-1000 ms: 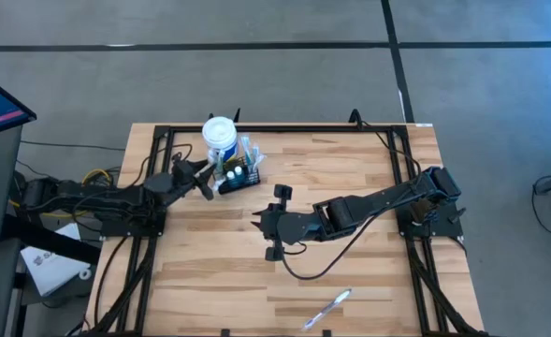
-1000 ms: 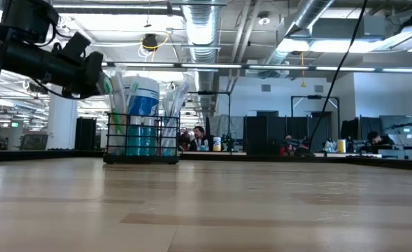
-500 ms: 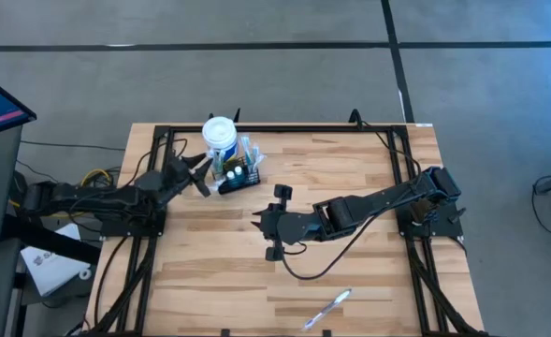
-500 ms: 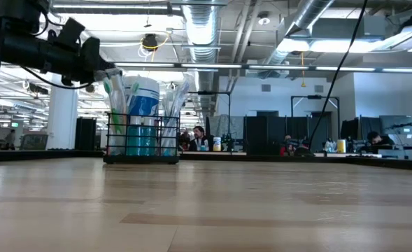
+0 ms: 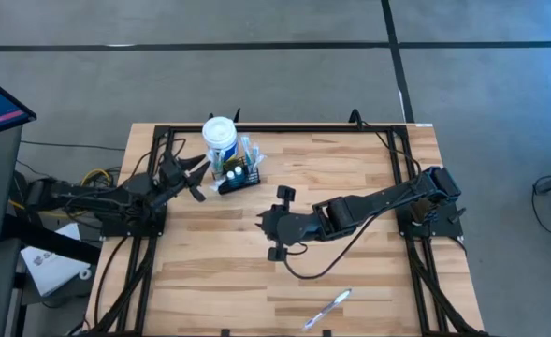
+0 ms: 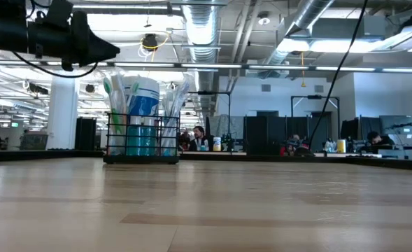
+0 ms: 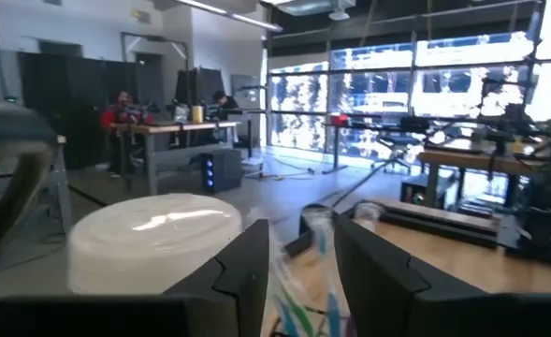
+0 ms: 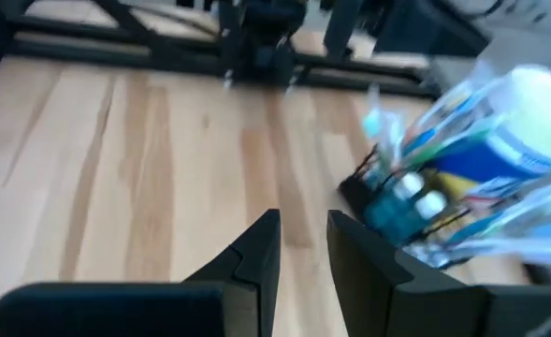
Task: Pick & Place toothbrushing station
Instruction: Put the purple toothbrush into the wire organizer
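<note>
The toothbrushing station (image 5: 240,177) is a small black wire caddy standing on its base at the table's far left, with toothbrushes and tubes upright in it; it also shows in the low view (image 6: 143,143) and the right wrist view (image 8: 401,211). The white blue-labelled tub (image 5: 220,134) rises at its far left corner. My left gripper (image 5: 198,178) hovers left of the caddy, above its rim (image 6: 113,50), open and empty. My right gripper (image 5: 259,223) is near the table's middle, held well up, open by a narrow gap and empty.
A wrapped toothbrush lies near the table's front edge, right of the middle. A black frame (image 5: 284,129) runs along the far edge and both sides. Bare wood (image 5: 350,159) lies between the caddy and the right arm.
My left gripper has drawn back from the caddy toward the table's left edge and has risen above the caddy's rim. The caddy and the tub stand where they were.
</note>
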Controlling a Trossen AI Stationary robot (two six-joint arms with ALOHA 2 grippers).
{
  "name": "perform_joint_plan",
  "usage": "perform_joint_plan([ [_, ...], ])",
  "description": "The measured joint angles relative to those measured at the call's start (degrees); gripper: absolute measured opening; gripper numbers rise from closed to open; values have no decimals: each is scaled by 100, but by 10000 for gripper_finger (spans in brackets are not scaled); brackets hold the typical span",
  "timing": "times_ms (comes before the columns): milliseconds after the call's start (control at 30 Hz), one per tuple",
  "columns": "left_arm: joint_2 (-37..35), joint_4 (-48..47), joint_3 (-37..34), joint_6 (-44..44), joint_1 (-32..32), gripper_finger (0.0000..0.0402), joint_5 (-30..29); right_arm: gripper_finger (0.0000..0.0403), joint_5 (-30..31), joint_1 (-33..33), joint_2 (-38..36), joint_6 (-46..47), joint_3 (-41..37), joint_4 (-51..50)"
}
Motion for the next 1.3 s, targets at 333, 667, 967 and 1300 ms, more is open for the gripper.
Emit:
perform_joint_plan([
  [333, 618, -104, 416, 13, -742, 117, -26, 82, -762, 97, 0, 1036, -12, -1443],
  [667, 1618, -107, 911, 12, -1106, 117, -24, 82, -1454, 551, 2, 1622, -818, -1665],
  [967, 2159, -98, 1198, -45, -1450, 117, -21, 82, -1644, 1109, -4, 2051, -1244, -1456],
  [1300, 2271, 66, 1233, -60, -1595, 117, 174, 82, -1879, 1770, 4, 2983, -1473, -1256],
])
